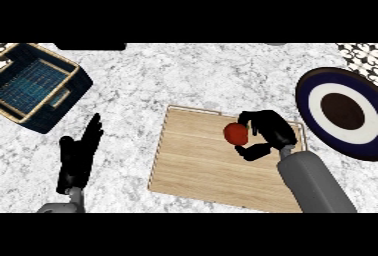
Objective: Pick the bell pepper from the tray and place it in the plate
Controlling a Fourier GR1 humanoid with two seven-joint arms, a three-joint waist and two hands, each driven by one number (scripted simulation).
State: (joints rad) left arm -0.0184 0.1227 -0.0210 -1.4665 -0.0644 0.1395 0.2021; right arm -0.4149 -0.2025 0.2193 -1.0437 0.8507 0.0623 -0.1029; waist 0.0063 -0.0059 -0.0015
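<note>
Right hand (269, 131) curled around bell pepper (235, 133)

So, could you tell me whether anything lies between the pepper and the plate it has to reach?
Nothing visible does. The right hand is curled round the red pepper over the wooden tray, and only bare counter separates the tray from the plate at the right.

This looks like a kitchen. The worktop (207, 75) is pale speckled stone, like a marble counter. At the centre lies a light wooden tray (199, 165) resembling a cutting board. At three o'clock sits a round plate (325, 82) with dark blue and white rings, and at ten o'clock a dark blue basket (74, 95) with a tan rim.
</note>
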